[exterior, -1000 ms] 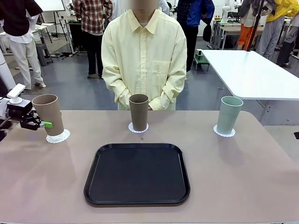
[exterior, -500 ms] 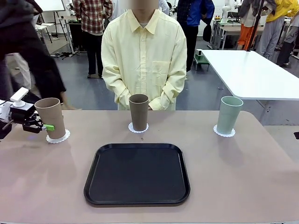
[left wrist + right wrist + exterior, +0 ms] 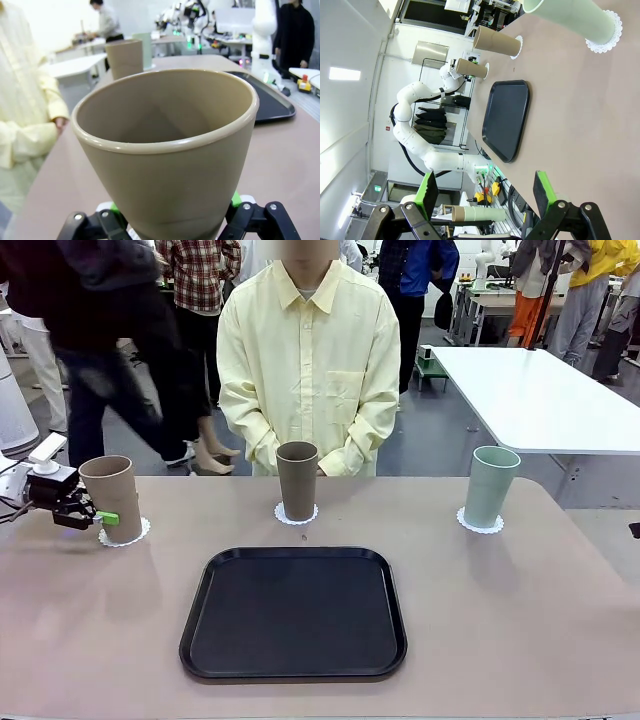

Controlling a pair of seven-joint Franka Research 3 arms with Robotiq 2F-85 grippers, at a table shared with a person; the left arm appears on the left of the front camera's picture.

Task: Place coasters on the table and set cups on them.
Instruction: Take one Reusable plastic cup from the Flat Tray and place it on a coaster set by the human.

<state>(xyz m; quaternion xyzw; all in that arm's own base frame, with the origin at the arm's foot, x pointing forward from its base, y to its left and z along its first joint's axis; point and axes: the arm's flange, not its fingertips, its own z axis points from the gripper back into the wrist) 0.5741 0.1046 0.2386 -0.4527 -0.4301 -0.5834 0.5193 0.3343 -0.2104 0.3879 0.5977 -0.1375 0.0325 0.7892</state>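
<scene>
Gripping the tan cup at frame left, the left end effector risks tipping it off its coaster if withdrawn before releasing; the right end effector gapes wide, empty.

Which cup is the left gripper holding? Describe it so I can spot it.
On the beige table, look left of the black tray to the left edge. The tan cup there stands on a coaster in the left gripper; the other tan cup stands mid-table, the green cup right.
</scene>
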